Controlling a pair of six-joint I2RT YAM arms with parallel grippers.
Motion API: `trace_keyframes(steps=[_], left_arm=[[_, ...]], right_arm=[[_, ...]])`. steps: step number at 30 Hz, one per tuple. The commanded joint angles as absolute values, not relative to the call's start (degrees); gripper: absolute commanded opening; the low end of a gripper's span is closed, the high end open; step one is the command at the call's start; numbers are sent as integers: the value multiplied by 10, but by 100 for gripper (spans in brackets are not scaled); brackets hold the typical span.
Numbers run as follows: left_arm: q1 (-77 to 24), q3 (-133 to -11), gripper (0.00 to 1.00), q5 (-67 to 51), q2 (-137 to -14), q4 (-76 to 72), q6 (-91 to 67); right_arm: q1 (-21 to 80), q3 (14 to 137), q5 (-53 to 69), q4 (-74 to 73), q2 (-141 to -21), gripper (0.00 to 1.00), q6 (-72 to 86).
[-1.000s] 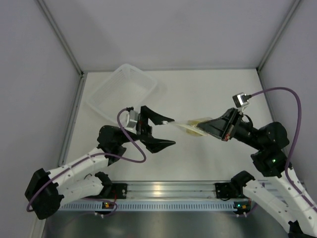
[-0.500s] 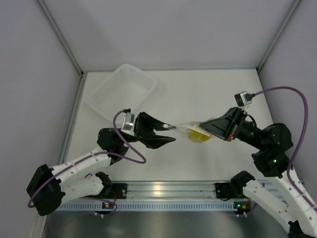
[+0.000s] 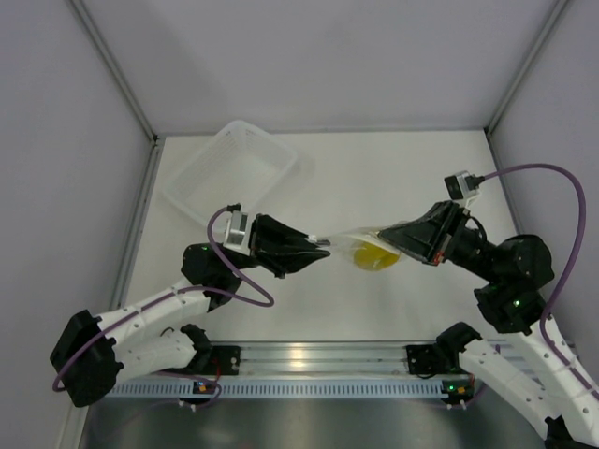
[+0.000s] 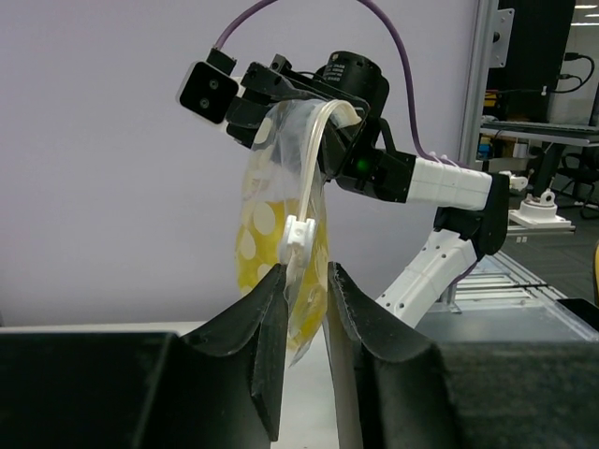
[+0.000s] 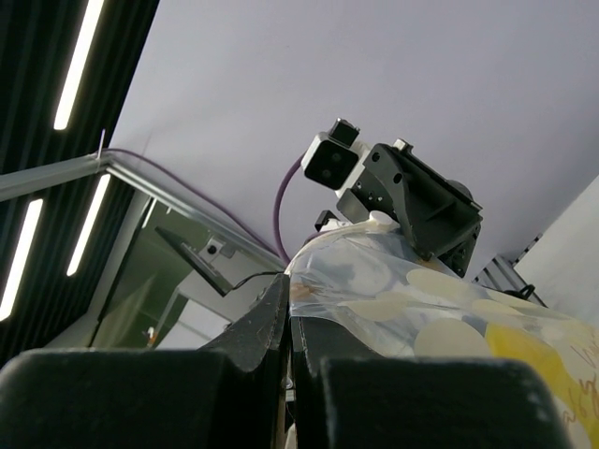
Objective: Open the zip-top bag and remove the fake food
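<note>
My left gripper (image 3: 323, 249) reaches in from the left and my right gripper (image 3: 386, 236) from the right, and they meet over the middle of the white table (image 3: 402, 173). The zip-top bag (image 3: 350, 244) is stretched between them. My left fingers are drawn together on its left end and my right fingers on its right end. The fake food (image 3: 372, 259) shows yellow through the plastic, sagging on the near side close to my right gripper. The basket tray (image 3: 234, 168) sits at the far left, well apart.

One bag (image 3: 358, 244), tray (image 3: 198, 180), probably one food (image 3: 372, 259)
</note>
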State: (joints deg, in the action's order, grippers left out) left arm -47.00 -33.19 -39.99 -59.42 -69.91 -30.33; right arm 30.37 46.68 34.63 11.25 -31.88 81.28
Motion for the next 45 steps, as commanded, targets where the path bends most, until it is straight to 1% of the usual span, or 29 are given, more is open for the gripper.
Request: trace_keyframes(steps=[1,6,7,8,9,13,15,16,19,20,21,23,24,25,26,27,28,30,31,32,34,35,36,37,38,39,41,42,45], left_arm=[[-474,-333,29,-394,-590,-749,-311],[-474,-334,22,-390,-590,-749,-313],[-474,-335,20,-391,-591,-749,-315],[-474,-335,10,-390,-592,-749,-315],[-474,-335,5,-391,-593,-749,-315],[-475,-331,6,-394,-595,-749,-317],[-474,-330,1,-392,-595,-749,-317],[-474,-328,0,-391,-593,-749,-316],[-474,-318,0,-372,-584,-749,-311],[-474,-314,0,-364,-582,-749,-308],[-474,-309,0,-361,-575,-734,-303],[-472,-313,0,-352,-557,-662,-280],[-472,-319,0,-346,-542,-629,-268],[-473,-319,0,-344,-534,-583,-252],[-472,-318,0,-335,-526,-556,-244],[-472,-321,0,-326,-515,-527,-237],[-472,-323,0,-323,-492,-493,-225],[-472,-332,0,-310,-471,-404,-214],[-472,-344,0,-303,-460,-377,-203],[-472,-351,0,-295,-457,-320,-200],[-472,-389,0,-273,-456,-257,-186],[-472,-402,0,-266,-459,-184,-179],[-472,-420,0,-258,-462,-149,-171],[-472,-447,0,-231,-470,-111,-164],[-472,-461,0,-220,-475,-57,-157],[-472,-472,0,-208,-480,-28,-152],[-472,-508,0,-192,-495,21,-134],[-472,-520,0,-190,-500,64,-123],[-472,-575,0,-199,-519,132,-107]], right_arm=[[308,450,339,168,-312,0,824],[308,441,336,174,-309,0,828],[308,440,336,174,-309,0,829],[308,440,335,177,-308,0,830],[308,440,336,178,-308,0,830],[308,445,336,176,-308,0,829],[308,446,333,175,-308,0,830],[308,446,331,176,-308,0,830],[308,446,330,177,-308,0,821],[308,444,330,175,-308,2,815],[308,446,332,168,-308,15,784],[308,463,323,76,-311,36,717],[308,490,316,33,-315,59,633],[307,506,289,-13,-323,68,587],[307,539,269,-113,-330,74,538],[308,555,245,-156,-335,84,453],[307,570,195,-200,-341,87,412],[308,611,144,-291,-344,90,300],[307,620,94,-312,-343,90,270],[308,627,66,-329,-339,90,246],[308,635,6,-358,-325,91,206],[307,635,4,-355,-321,91,193],[308,635,15,-346,-316,95,174],[307,636,32,-338,-316,96,164],[307,643,56,-334,-320,96,156],[308,649,116,-328,-333,96,139],[308,663,181,-322,-350,96,128],[308,664,239,-309,-365,95,127],[308,643,310,-280,-381,96,143]])
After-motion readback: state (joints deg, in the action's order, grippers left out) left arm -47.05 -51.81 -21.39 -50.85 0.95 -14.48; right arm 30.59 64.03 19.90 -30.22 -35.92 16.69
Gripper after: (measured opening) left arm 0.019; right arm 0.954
